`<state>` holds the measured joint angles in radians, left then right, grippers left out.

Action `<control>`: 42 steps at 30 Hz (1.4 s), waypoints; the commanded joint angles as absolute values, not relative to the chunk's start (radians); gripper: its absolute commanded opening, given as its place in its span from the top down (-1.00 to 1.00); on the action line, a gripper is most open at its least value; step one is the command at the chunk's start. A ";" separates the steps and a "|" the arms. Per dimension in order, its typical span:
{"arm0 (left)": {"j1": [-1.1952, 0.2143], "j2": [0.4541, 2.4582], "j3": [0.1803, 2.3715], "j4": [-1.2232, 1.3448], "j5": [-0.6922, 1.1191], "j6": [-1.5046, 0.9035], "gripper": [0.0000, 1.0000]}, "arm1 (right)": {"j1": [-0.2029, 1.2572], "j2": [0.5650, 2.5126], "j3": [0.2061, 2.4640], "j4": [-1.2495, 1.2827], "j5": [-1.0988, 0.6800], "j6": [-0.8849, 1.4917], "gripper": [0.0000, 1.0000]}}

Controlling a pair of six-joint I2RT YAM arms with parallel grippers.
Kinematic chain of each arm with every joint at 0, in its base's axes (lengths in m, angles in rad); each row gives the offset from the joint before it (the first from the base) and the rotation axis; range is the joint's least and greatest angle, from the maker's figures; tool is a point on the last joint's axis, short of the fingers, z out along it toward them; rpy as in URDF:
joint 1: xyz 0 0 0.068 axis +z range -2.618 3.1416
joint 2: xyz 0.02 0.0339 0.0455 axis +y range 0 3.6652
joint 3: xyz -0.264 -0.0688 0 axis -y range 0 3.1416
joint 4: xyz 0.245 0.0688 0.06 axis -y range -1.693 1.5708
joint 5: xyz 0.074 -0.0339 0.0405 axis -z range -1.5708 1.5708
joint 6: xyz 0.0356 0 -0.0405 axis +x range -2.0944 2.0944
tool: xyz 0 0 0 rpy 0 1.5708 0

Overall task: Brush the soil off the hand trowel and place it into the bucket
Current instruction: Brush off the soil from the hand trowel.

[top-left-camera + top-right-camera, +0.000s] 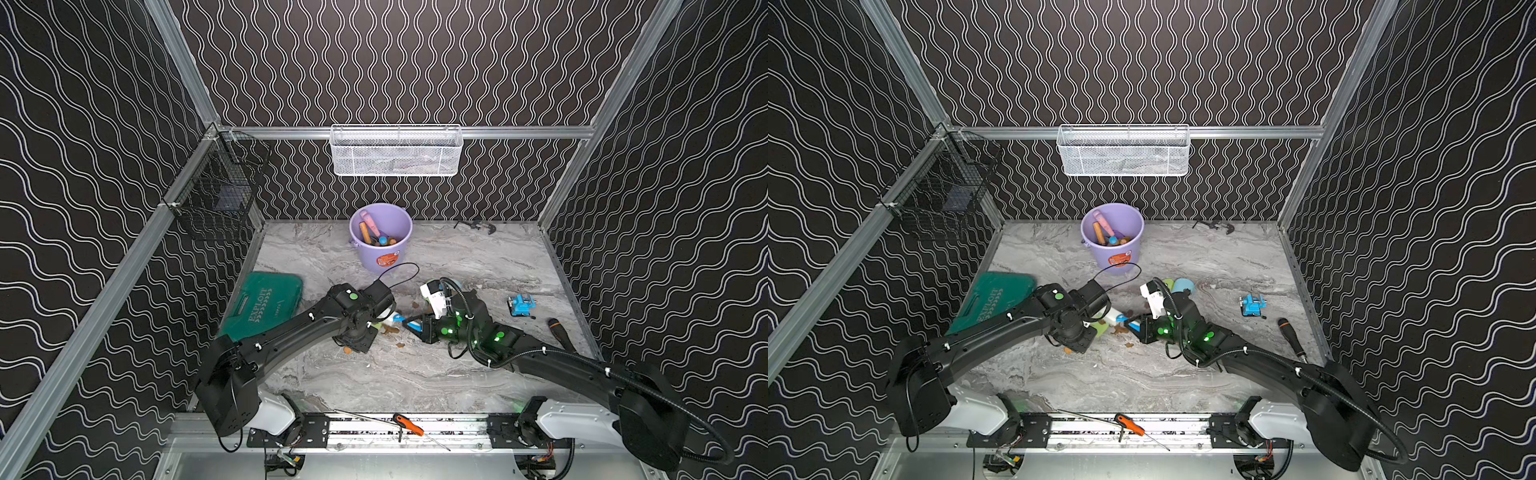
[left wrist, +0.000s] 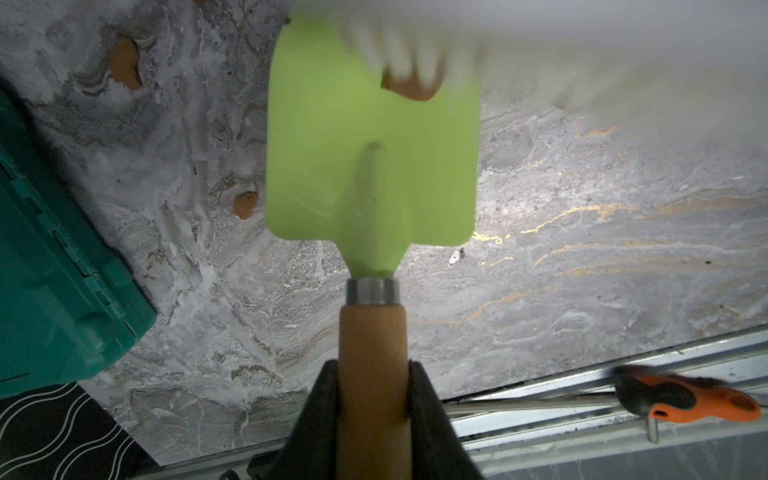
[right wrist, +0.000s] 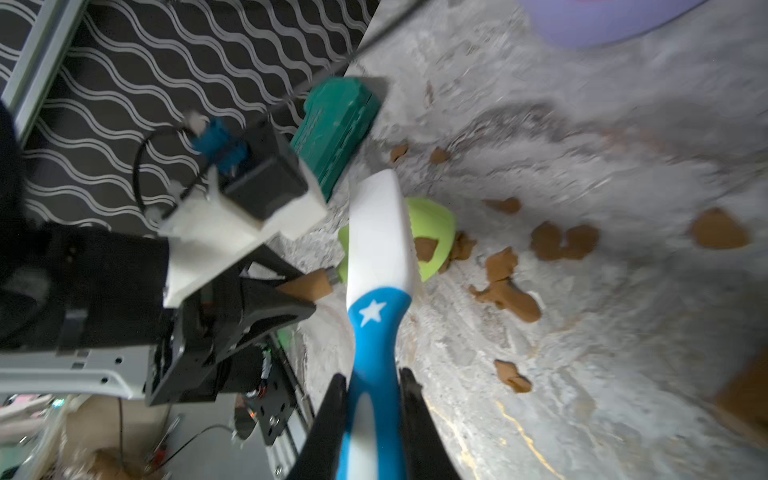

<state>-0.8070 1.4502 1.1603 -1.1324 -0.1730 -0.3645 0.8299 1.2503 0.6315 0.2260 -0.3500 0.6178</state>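
Mid-tabletop, both top views: two arms meet nose to nose over a scatter of soil. Bucket stands well behind them near the back wall, upright, already holding several long-handled tools. Black cable loops between arms and bucket. Green case lies beside the left arm, cups just behind the right arm. Blue vise and a screwdriver sit off to the right, clear of the work. Left wrist view: left tool clamped on the wooden handle of the trowel. Green blade is low over or on the tabletop, cannot tell which. One clump sits near its tip under the blurred white bristles of the brush. Right wrist view: right tool closed on the brush's blue handle, white head laid across the blade. Risks, as I judge them: soil looks clay-like, so it may smear or cling rather than drop. Sideways brush pressure on a round handle could twist the trowel in the grip. A hard flick could throw crumbs wider. For the drop, crowded handles in the bucket may block the blade, a knock on the rim could tip it, and the cable loop could snag on the way.
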 commanded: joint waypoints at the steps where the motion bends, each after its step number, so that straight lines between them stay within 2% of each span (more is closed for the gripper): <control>1: -0.804 1.450 1.172 -1.150 -0.178 -0.367 1.00 | 0.844 1.290 0.612 0.338 -0.438 0.659 1.00; 9: -0.798 1.448 1.163 -1.152 -0.181 -0.369 1.00 | 0.814 1.305 0.626 0.198 -0.224 0.645 1.00; 22: -0.798 1.465 1.152 -1.125 -0.158 -0.370 1.00 | 0.792 1.289 0.711 0.152 -0.204 0.596 1.00; 35: -0.799 1.423 1.120 -1.060 -0.163 -0.398 1.00 | 0.782 1.212 0.614 0.205 -0.160 0.541 1.00; 40: -0.793 1.412 1.127 -1.088 -0.156 -0.425 1.00 | 0.756 1.187 0.572 0.218 -0.190 0.625 1.00; 42: -0.786 1.425 1.128 -1.090 -0.113 -0.425 1.00 | 0.701 1.181 0.543 0.254 -0.278 0.678 1.00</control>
